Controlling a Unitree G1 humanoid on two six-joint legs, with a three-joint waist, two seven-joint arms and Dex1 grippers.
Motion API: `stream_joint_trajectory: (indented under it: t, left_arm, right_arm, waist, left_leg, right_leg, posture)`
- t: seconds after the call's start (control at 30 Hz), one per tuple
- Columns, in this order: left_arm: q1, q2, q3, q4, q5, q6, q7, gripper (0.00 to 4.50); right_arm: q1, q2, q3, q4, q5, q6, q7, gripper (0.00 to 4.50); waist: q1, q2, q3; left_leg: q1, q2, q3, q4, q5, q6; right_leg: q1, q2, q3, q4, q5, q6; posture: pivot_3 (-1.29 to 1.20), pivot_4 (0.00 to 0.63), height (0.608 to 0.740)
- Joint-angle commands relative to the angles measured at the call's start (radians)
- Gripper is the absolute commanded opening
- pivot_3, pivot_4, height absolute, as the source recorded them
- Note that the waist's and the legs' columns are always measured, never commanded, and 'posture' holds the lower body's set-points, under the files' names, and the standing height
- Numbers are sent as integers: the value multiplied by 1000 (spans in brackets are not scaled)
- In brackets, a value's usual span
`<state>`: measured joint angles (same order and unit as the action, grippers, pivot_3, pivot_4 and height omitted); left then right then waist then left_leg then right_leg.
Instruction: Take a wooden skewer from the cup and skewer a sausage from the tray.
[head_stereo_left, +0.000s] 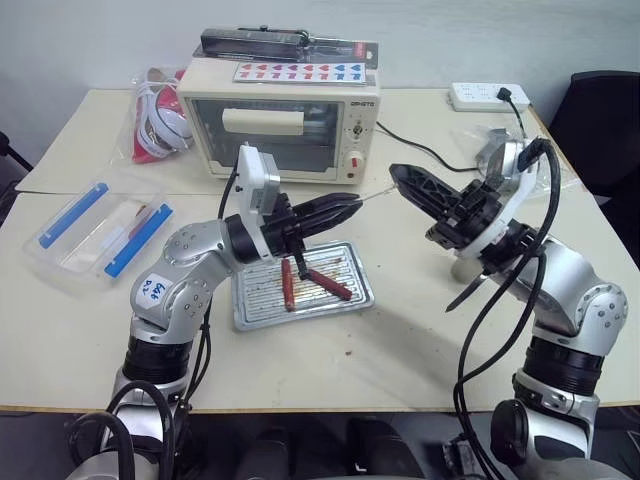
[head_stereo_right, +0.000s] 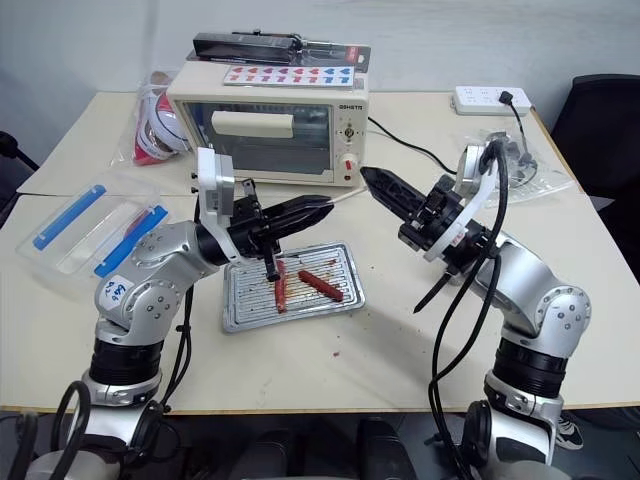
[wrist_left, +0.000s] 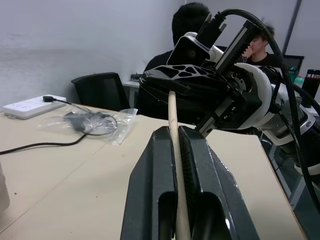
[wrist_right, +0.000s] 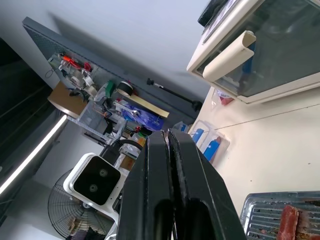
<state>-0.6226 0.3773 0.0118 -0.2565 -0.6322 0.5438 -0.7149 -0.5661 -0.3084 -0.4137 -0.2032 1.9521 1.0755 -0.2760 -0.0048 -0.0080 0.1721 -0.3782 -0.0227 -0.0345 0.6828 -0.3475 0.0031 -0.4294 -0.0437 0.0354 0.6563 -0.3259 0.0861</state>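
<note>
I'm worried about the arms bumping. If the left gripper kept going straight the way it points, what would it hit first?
Most likely the right gripper: the left gripper, shut on the wooden skewer, aims straight at it, though the depth between them is unclear.

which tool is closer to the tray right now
Left. The left tool hangs right above the tray's back edge; the right tool is off to its right, at about the same height.
</note>
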Motion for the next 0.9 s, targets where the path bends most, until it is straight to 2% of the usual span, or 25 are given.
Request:
stream_joint_trajectory:
  t: [0.03, 0.13, 0.17, 0.23, 0.3, 0.4, 0.43, 0.53, 0.67, 0.77, 0.87, 0.9]
  left_arm:
    - [-22, 20, 22, -8, 12, -9, 7, 0]
    - [-10, 56, 38, -16, 7, 5, -6, 0]
    - [7, 89, 56, -29, -3, 22, -17, 0]
    - [32, 136, 81, -48, -20, 44, -31, 0]
    - [72, 196, 118, -74, -40, 74, -48, 0]
    - [143, 284, 180, -112, -67, 111, -72, 0]
    - [183, 323, 214, -127, -83, 126, -90, 0]
    - [258, 393, 274, -158, -108, 154, -122, 0]
    - [399, 522, 371, -215, -122, 199, -185, 0]
    - [470, 595, 457, -229, -138, 222, -219, 0]
    - [496, 620, 494, -241, -146, 233, -219, 0]
    - [503, 620, 500, -247, -148, 236, -214, 0]
  right_arm:
    - [1, -68, -6, -30, 20, 16, 16, 1317]
    - [12, -145, 13, -25, 20, 38, 46, 2034]
    - [15, -201, 27, -30, 20, 52, 62, 2332]
    - [18, -295, 59, -48, 20, 70, 84, 2332]
    - [9, -393, 121, -115, -73, 117, 134, 2332]
    - [-5, -490, 256, -245, -356, 137, 265, 2332]
    - [-20, -520, 338, -296, -482, 122, 313, 2332]
    - [-36, -560, 486, -370, -723, 61, 420, 2332]
    - [-58, -531, 682, -381, -1016, -50, 509, 2332]
    - [-94, -449, 787, -315, -1181, -108, 522, 2799]
    - [-128, -390, 863, -265, -1315, -147, 546, 3540]
    - [-131, -366, 874, -247, -1337, -149, 554, 3540]
  waist:
    - [0, 0, 0]
    - [1, 0, 0]
    - [1, 0, 0]
    - [1, 0, 0]
    - [-2, 1, 0]
    - [-13, 1, 1]
    - [-14, 1, 1]
    - [-19, 1, 1]
    - [-20, 1, 1]
    - [-23, 0, 2]
    - [-18, 1, 2]
    - [-17, 1, 2]
  left_leg:
    - [0, 0, 0, 0, 0, 0]
    - [0, 0, 0, 0, 0, 0]
    - [0, 0, 0, 0, 0, 0]
    - [0, 0, 0, -1, 0, 0]
    - [0, 0, 0, -1, 0, 0]
    - [-1, 1, 0, -3, 0, 0]
    - [0, 2, -1, -3, 0, 0]
    - [-1, 2, -2, -3, 0, 0]
    - [-1, 1, -3, -3, 0, -1]
    - [-1, 1, -3, -4, 0, -2]
    - [-1, 0, -4, -4, 0, -2]
    - [-1, 0, -4, -4, 0, -2]
  right_leg:
    - [0, 0, 0, 0, 0, 0]
    - [0, 0, 0, -1, 0, 0]
    - [0, 0, 0, -1, 0, 0]
    - [0, 0, 0, -1, 0, 0]
    - [0, 0, 0, -2, 0, 0]
    - [-1, 1, 0, -2, 0, 0]
    - [-1, 1, -1, -3, 0, 0]
    - [0, 1, -1, -8, 0, 0]
    - [0, 0, -2, -10, 0, 0]
    - [0, 0, -2, -11, 0, -1]
    - [0, -1, -3, -11, 0, -1]
    - [0, -1, -3, -11, 0, -1]
  posture:
    - [0, 150, 740]
    - [0, 150, 740]
    - [0, 150, 740]
    - [0, 150, 740]
    - [0, 150, 740]
    - [0, 150, 740]
    - [0, 150, 740]
    - [0, 150, 740]
    - [0, 150, 740]
    - [0, 150, 740]
    - [0, 150, 740]
    - [0, 150, 740]
